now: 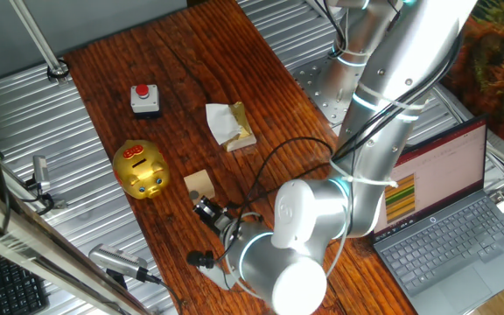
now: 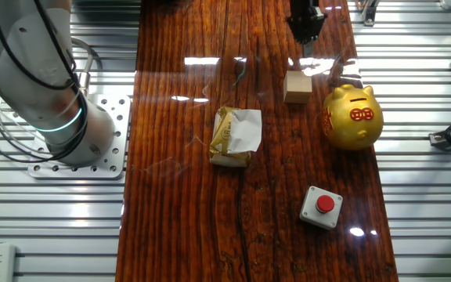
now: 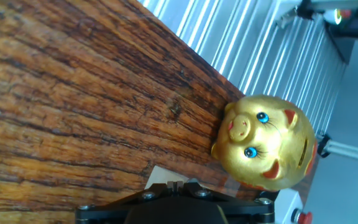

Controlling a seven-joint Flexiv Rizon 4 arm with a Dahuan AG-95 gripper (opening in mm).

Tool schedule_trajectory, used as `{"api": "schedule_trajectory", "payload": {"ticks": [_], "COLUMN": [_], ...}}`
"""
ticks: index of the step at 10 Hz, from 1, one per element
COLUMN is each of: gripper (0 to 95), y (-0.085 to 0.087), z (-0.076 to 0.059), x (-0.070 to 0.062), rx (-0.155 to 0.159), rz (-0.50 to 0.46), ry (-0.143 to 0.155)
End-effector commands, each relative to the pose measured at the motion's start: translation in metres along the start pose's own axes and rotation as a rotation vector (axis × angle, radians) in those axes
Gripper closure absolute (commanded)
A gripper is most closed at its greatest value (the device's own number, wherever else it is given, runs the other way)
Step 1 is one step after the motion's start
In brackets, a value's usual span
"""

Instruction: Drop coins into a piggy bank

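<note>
Risk: hand (image 2: 304, 35) closed, whether fingers hold anything unreadable, no coin visible. Wooden cube (image 2: 297, 86) sits just beside piggy bank (image 2: 353, 117); approach may clip cube, nudge pig, miss slot.

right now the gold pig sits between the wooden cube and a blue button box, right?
Not quite: the button is red, not blue, as the other fixed view shows. The gold pig does not sit between the wooden cube and that grey button box.

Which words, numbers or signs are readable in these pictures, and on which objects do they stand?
No text can be read.
piggy bank: gold marks on its red patch, too small to read.
laptop screen: lines too blurred to read.
red button: no label visible.
</note>
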State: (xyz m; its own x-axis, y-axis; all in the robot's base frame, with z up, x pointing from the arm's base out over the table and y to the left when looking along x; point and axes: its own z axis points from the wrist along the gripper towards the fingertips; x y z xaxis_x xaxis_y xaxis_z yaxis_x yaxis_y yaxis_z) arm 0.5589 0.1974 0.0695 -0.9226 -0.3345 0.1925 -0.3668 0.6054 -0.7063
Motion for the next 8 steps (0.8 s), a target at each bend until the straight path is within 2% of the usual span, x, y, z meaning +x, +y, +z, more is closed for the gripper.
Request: {"api": "schedule_trajectory", "payload": {"ticks": [1, 5, 8], "gripper": [95.0, 95.0, 95.0], "y": [-0.0008, -0.0008, -0.0008], "z": [0.0004, 0.0004, 0.0004], "x": [0.0016, 0.0016, 0.0016], "rx": [-0.005, 0.003, -0.001], "rz": [-0.001, 0.04, 0.04], "ry": [-0.013, 0.013, 0.013]}}
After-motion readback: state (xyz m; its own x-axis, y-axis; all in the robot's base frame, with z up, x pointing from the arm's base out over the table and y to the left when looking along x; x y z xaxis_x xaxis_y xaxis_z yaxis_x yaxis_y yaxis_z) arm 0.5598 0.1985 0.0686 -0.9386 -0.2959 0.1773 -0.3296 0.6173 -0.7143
